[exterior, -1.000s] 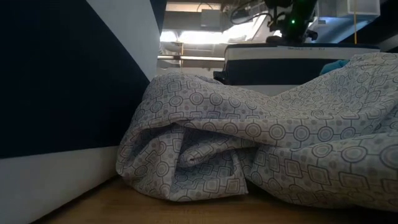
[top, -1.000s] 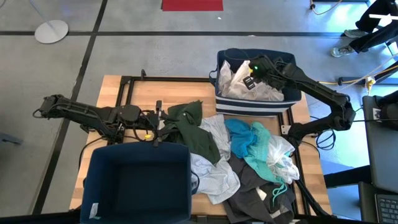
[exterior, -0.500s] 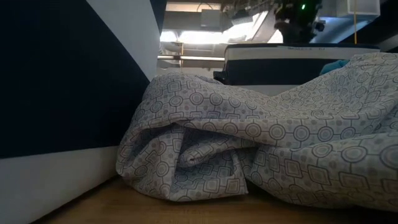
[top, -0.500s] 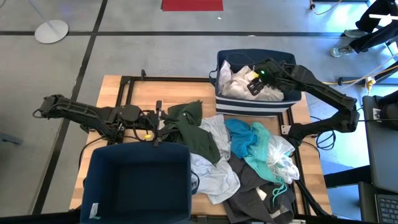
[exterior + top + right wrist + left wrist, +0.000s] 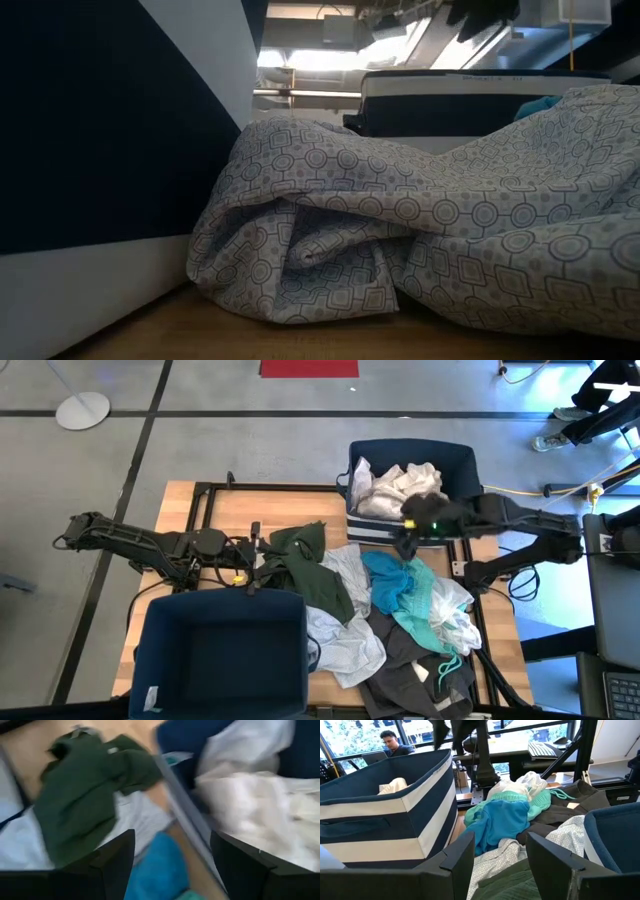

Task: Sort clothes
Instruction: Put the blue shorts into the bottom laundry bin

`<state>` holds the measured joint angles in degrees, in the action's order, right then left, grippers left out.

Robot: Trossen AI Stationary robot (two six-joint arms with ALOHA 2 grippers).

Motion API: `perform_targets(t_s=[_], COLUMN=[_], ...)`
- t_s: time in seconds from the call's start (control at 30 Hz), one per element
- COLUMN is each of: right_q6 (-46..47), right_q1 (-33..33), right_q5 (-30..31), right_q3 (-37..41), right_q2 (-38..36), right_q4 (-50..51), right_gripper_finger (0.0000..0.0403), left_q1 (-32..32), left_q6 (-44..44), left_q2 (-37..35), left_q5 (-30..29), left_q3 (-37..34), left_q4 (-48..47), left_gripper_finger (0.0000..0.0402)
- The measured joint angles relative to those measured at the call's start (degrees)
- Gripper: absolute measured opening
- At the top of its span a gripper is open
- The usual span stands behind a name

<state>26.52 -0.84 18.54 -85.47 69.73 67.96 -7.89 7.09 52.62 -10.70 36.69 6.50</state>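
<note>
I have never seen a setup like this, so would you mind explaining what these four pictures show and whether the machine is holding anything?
It is a two-armed robot at a wooden table, sorting laundry. One picture looks straight down, one sits at table height, and two are from cameras on the arms' wrists. The left gripper rests open beside a dark green garment and holds nothing. The right gripper is open and empty at the front edge of the far navy bin, which contains white clothes. A pile stays on the table: a teal garment, a patterned light grey garment and dark grey ones. The near navy bin looks empty.
</note>
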Motion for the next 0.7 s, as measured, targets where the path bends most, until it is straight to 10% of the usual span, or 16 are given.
perform_targets(t_s=[0.7], right_q6=[21.5], right_q1=[22.6], right_q5=[6.0], right_q3=[0.0], right_q2=[18.6], right_q4=[6.0], right_gripper_finger=[0.026], left_q1=[0.0], left_q6=[-0.3], left_q2=[0.0], left_q5=[0.0], left_q3=[0.0], left_q4=[0.0], left_gripper_finger=[0.0166])
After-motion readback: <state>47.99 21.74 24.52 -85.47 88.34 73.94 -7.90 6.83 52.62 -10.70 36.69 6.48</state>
